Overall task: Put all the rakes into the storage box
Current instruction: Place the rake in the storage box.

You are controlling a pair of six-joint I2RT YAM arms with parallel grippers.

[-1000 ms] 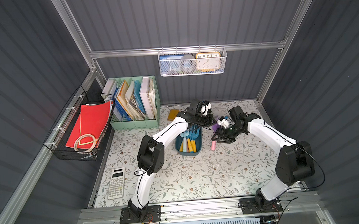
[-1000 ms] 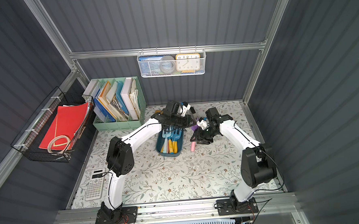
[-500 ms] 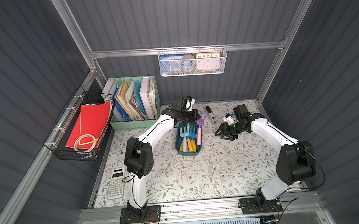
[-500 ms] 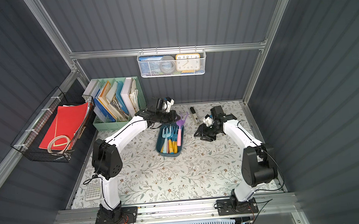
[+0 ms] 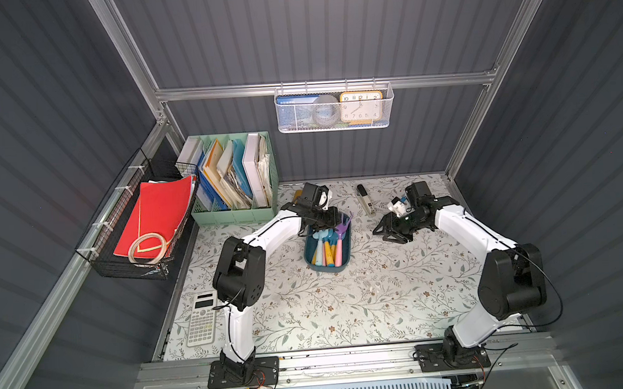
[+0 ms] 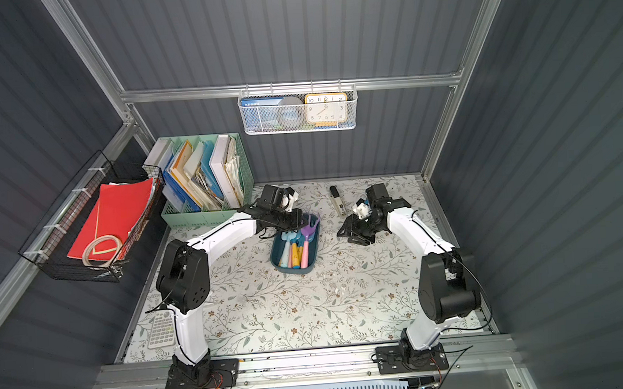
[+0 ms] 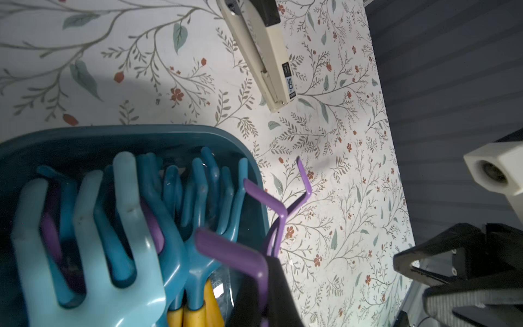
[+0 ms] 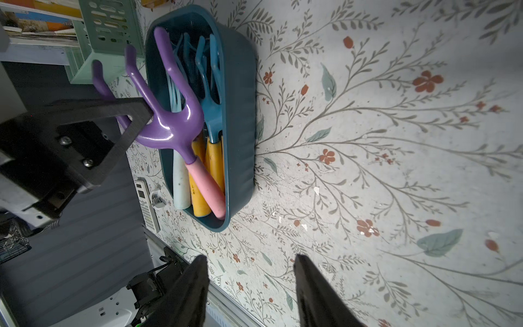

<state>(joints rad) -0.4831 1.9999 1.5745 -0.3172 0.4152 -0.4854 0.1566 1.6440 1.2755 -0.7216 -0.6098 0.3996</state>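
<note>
Floral-papered table [image 5: 345, 303]: scene layout unchanged from half a second ago; the right arm has barely shifted, the left has moved down with the rake.

Mint-green file organizer [image 5: 234, 177] at far left, white mesh basket [image 5: 334, 108] on the back wall, black wire basket [image 5: 132, 226] with red folder on the left wall. All as before.

Storage box [image 5: 328, 266], teal, centre of table, same spot as earlier. Holds several toy tools with blue heads and yellow handles.

Rake [image 5: 342, 234], purple head, pink handle: handle end lies inside the box at its near right corner; head is propped over the far right rim, tines sticking out past it. One second ago it was held in the air right of the box.

Left gripper [image 8: 128, 119]: jaws closed on the rake's purple head, at the far end of the box. Right gripper [image 8: 250, 286]: jaws apart, empty, hovering right of the box; a second ago it was just beside the rake.

Cream stapler [image 7: 263, 53] on the table far right of the box. Calculator [image 5: 202, 318] at near left.

The right wrist view shows the clamp on the rake's head; in both top views the gripper body hides that contact.
</note>
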